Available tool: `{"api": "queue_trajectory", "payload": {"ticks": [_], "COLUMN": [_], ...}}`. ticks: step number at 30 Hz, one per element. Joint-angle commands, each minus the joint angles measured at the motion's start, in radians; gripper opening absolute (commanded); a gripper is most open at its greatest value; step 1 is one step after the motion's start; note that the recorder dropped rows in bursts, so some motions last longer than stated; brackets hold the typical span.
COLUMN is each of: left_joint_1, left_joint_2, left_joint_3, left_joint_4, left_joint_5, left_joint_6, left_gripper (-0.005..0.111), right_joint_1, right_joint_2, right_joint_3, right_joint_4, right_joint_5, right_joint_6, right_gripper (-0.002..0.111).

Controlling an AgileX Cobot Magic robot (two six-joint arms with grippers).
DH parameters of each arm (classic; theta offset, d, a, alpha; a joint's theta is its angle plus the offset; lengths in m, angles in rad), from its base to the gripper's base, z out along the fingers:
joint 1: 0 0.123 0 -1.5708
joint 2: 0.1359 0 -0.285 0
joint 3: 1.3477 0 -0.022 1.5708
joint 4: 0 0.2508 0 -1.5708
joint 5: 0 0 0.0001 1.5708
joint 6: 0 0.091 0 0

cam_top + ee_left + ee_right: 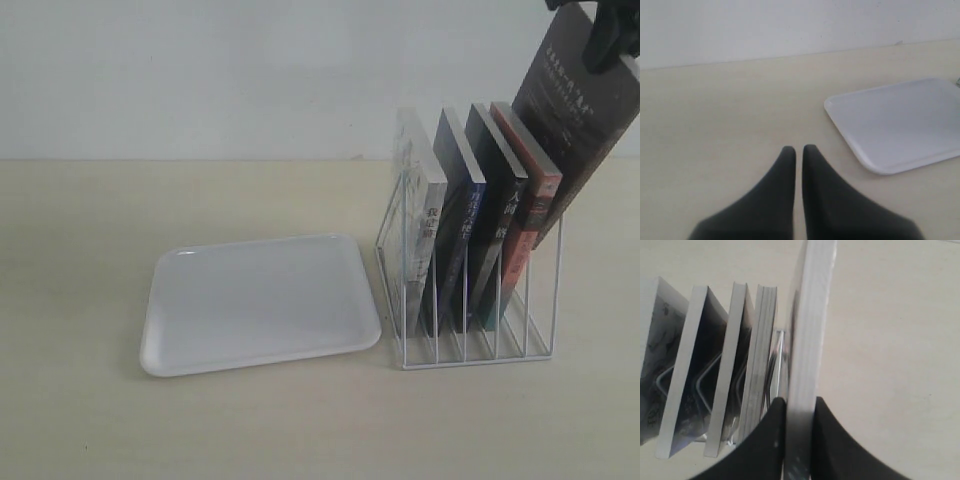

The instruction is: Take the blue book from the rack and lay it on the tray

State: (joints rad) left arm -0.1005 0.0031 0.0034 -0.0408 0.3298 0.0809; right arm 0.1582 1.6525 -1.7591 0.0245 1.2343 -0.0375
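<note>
The blue book (468,222) stands in the second slot from the left of the white wire rack (470,345), its blue spine facing front. In the right wrist view its page edge (687,370) shows among the standing books. My right gripper (605,38) (800,401) is shut on a different one, the dark brown book (575,110), holding it tilted and raised above the rack's right end. The white tray (255,300) (900,120) lies flat to the left of the rack. My left gripper (795,149) is shut on nothing, low over the table beside the tray.
Three other books stand in the rack: a white one (420,200), a black-spined one (503,215) and a red-spined one (530,215). A pale wall runs behind the beige table (90,230).
</note>
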Motion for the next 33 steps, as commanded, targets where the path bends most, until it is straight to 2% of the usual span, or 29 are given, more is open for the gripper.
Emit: {"api": "queue_trajectory", "payload": {"ticks": [1, 21, 33], "left_joint_1": [0.0, 0.0, 0.0], "left_joint_2": [-0.003, -0.003, -0.003], "left_joint_3": [-0.003, -0.003, -0.003], "left_joint_4": [0.001, 0.001, 0.001], "left_joint_5": [-0.015, -0.015, -0.015], "left_joint_6": [-0.007, -0.007, -0.007], "left_gripper": [0.005, 0.005, 0.005], "right_joint_1": [-0.009, -0.009, -0.009], "right_joint_2": [-0.036, -0.036, 0.043], "right_joint_3": [-0.012, -0.006, 0.121], "right_joint_4": [-0.008, -0.006, -0.004], "right_joint_5": [-0.013, -0.013, -0.013], "right_joint_6": [0.006, 0.01, 0.005], "right_gripper": [0.0, 0.0, 0.0]}}
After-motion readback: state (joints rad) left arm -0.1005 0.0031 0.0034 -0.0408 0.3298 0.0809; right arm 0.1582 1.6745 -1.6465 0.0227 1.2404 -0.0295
